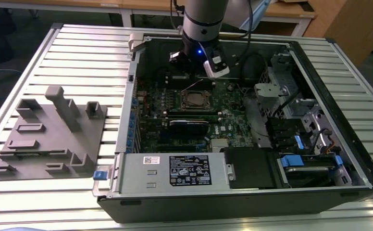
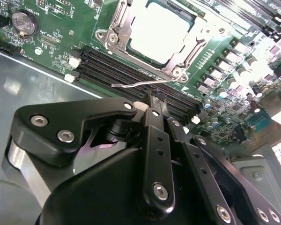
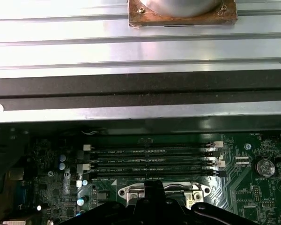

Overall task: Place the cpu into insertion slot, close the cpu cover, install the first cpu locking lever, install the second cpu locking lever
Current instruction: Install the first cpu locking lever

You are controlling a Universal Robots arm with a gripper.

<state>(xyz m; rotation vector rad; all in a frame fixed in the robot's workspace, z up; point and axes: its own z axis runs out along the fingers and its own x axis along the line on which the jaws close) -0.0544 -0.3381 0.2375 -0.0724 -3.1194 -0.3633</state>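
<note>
Cpu (image 2: 159,30), a small flat square silver-grey chip, lying in the square black-rimmed insertion slot (image 1: 184,101), under the thin metal frame cpu cover (image 2: 121,26). Thin wire lever (image 2: 136,84) sticking out beside the slot. Black gripper (image 2: 154,99) pinched shut, close by the slot.

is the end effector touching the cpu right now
Apart. In the second wrist view the end effector ends short of the cpu, with the memory slots and a thin metal lever between them.

The motherboard (image 2: 84,21) is green, its memory slots (image 2: 113,66) black, the cpu (image 2: 161,30) pale silver, the table (image 1: 77,53) silver-ribbed.
</note>
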